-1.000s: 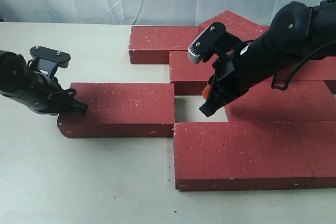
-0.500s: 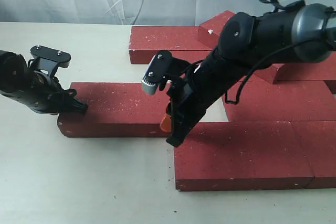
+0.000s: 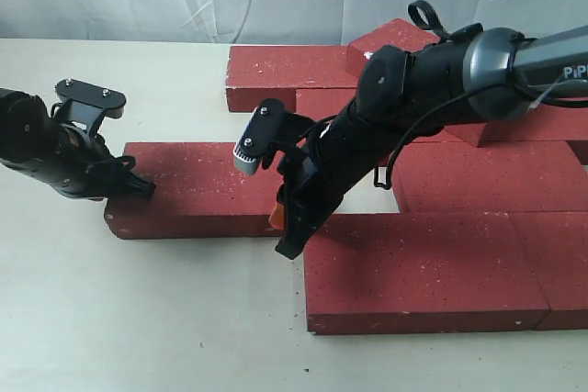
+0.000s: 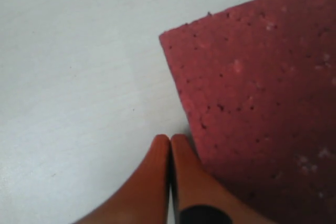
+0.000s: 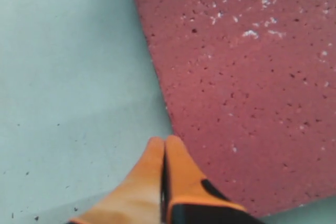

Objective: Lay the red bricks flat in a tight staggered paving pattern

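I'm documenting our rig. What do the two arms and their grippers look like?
The left arm and right arm are black; the right has a grey link with white lettering, a black cable loop and a grey-fronted wrist camera. Fingers on both arms are orange, black-patched.

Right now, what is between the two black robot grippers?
A flat dark-red speckled brick lies between the left gripper and the right gripper; the exterior view shows it.

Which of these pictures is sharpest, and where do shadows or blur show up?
Exterior view: sharp, evenly lit, soft shadow on the red bricks under the right gripper. Left wrist view: orange fingertips blurred, brick surface soft. Right wrist view: fingertips blurred, brick specks crisper.
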Available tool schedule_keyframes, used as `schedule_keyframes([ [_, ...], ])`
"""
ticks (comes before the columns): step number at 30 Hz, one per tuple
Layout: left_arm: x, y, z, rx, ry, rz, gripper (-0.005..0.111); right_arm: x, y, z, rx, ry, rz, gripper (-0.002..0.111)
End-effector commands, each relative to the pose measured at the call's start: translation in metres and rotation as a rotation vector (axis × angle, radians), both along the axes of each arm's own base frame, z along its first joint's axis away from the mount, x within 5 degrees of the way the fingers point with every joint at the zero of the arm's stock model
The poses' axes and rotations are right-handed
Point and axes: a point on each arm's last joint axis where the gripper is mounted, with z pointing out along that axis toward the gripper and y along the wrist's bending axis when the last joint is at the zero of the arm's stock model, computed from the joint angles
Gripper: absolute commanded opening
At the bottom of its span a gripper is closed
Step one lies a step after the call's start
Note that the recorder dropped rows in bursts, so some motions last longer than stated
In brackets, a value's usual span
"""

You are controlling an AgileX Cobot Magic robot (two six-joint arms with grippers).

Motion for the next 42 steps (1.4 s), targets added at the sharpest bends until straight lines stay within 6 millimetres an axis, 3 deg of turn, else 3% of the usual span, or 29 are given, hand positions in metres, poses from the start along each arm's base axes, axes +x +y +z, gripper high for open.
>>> schedule_keyframes([
  [1,0.001,-0.003,0.001,-0.001,-0.018,-0.014,0.0,0.002,0.0,0.002,0.003,-0.011,0.003,-0.001],
  [13,0.001,-0.004,0.001,0.005,-0.019,-0.025,0.0,-0.021,-0.016,0.058,-0.022,0.003,0.066,-0.001],
  [18,0.001,-0.004,0.001,0.005,-0.019,-0.025,0.0,-0.008,-0.042,0.059,-0.105,-0.007,-0.064,-0.001],
  [26,0.001,-0.004,0.001,0.004,-0.019,-0.024,0.0,0.02,-0.085,0.063,-0.062,0.014,-0.32,-0.001],
  [42,-0.004,-0.033,0.003,-0.019,-0.066,-0.1,0.0,0.023,-0.091,0.06,-0.056,0.001,-0.355,-0.001],
])
